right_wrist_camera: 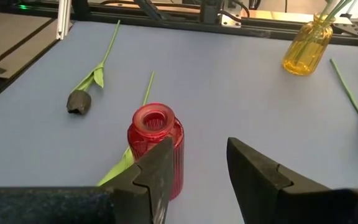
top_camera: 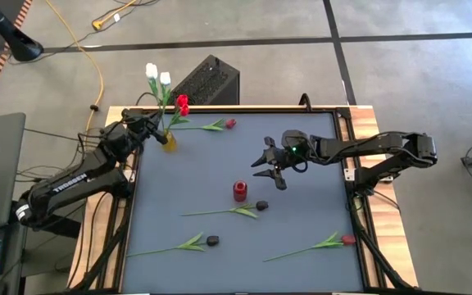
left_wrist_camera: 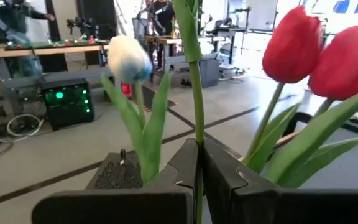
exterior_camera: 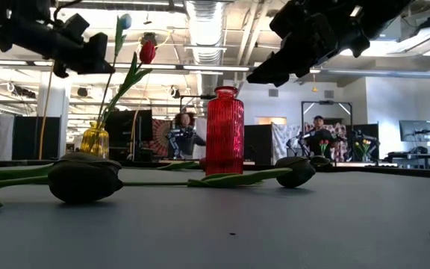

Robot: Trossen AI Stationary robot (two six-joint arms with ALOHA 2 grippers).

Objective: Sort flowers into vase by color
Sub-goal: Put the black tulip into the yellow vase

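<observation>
A yellow glass vase (top_camera: 169,141) stands at the table's far left and holds two white tulips (top_camera: 157,75) and two red tulips (top_camera: 182,103). My left gripper (top_camera: 154,125) is beside these stems above the vase, shut on one green stem. A red ribbed vase (top_camera: 239,191) stands upright mid-table, with nothing in it (right_wrist_camera: 156,121). My right gripper (top_camera: 274,170) hovers open just right of it, touching nothing (right_wrist_camera: 197,174). Lying flat on the table are a red tulip (top_camera: 230,123) at the far side, two dark tulips (top_camera: 262,205) (top_camera: 212,240), and another red tulip (top_camera: 348,240) near right. My left gripper (left_wrist_camera: 199,155) pinches a thin green stem (left_wrist_camera: 196,106) between its two fingers. The fingers lie across the stem, which stands nearly upright and runs up out of the wrist view, so I cannot see its head. The stem's lower end is hidden behind the fingers.
A black box (top_camera: 207,80) sits on the floor past the table's far edge. A raised frame (top_camera: 349,139) borders the table. In the low view, people and workbenches show in the room behind. Bare mat lies between the red vase and the yellow vase.
</observation>
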